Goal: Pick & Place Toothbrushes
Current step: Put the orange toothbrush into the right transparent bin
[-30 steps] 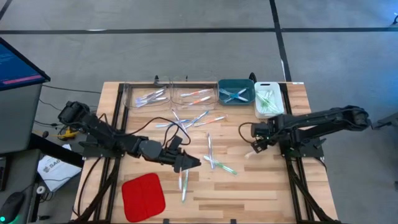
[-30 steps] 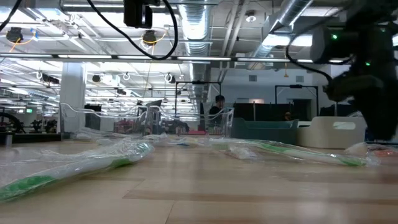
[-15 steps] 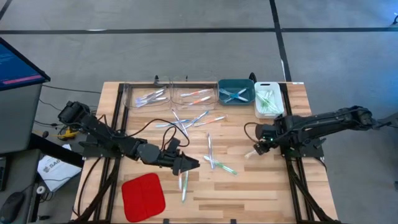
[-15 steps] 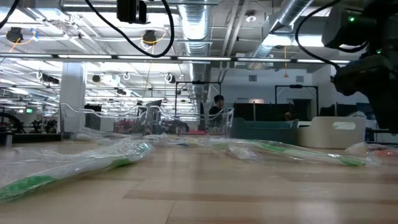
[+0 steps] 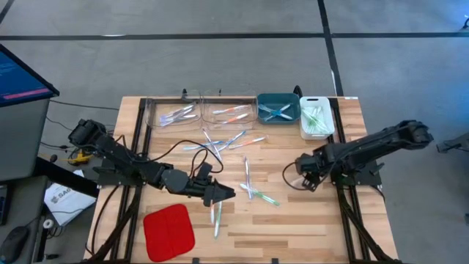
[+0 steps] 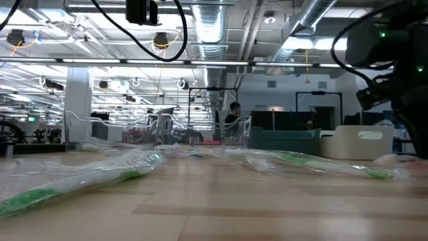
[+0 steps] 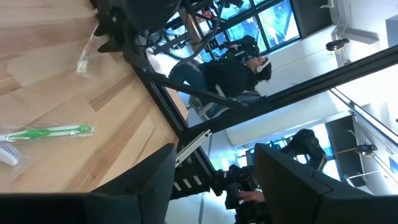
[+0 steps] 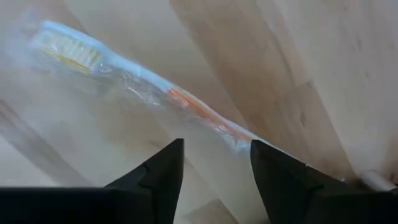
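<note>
Right hand (image 8: 211, 167) lowered, seemingly astride orange toothbrush (image 8: 146, 84)

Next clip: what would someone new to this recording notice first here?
Probably the loose scatter of thin translucent plastic toothbrushes across the middle of the wooden table, with a flat red square pad at the near left edge. Four small bins line the far edge: two clear ones, a teal one and a white one. The right pincer stands open over an orange-handled wrapped toothbrush; the left pincer is open mid-table.
</note>
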`<action>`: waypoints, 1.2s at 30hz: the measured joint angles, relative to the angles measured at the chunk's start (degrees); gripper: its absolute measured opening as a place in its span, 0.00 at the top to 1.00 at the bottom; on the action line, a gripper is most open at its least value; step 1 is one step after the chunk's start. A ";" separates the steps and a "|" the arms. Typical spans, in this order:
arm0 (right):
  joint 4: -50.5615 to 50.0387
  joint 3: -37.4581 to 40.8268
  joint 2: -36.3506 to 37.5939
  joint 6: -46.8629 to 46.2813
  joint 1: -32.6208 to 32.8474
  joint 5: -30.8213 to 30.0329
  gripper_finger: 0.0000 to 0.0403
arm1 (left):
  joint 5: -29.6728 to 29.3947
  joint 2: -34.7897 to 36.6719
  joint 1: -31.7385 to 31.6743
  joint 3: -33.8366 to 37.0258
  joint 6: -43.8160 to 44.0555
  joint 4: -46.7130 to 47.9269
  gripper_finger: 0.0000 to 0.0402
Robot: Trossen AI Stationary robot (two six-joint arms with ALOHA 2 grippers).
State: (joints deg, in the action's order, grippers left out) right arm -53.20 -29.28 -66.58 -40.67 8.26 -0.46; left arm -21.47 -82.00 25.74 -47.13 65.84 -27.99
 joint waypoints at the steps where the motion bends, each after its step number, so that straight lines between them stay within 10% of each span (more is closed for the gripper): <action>1: 0.09 0.00 -1.01 0.18 0.14 -0.01 0.54 | 0.00 0.00 0.00 0.00 0.00 0.00 0.47; 12: 2.21 -0.52 -10.24 2.02 2.98 -0.01 0.51 | 0.22 0.00 0.02 0.00 0.00 -0.02 0.47; 23: 3.94 -0.60 -10.87 -0.84 2.79 1.94 0.94 | 0.35 0.00 0.02 0.00 0.01 -0.11 0.47; 36: -2.53 -15.78 -11.46 3.24 2.54 -1.18 0.98 | 0.27 1.75 -0.09 0.07 -3.39 -0.94 0.47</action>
State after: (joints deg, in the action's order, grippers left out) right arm -55.72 -45.06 -78.04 -37.43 10.80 -1.64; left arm -21.21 -80.25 25.65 -47.07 62.46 -28.93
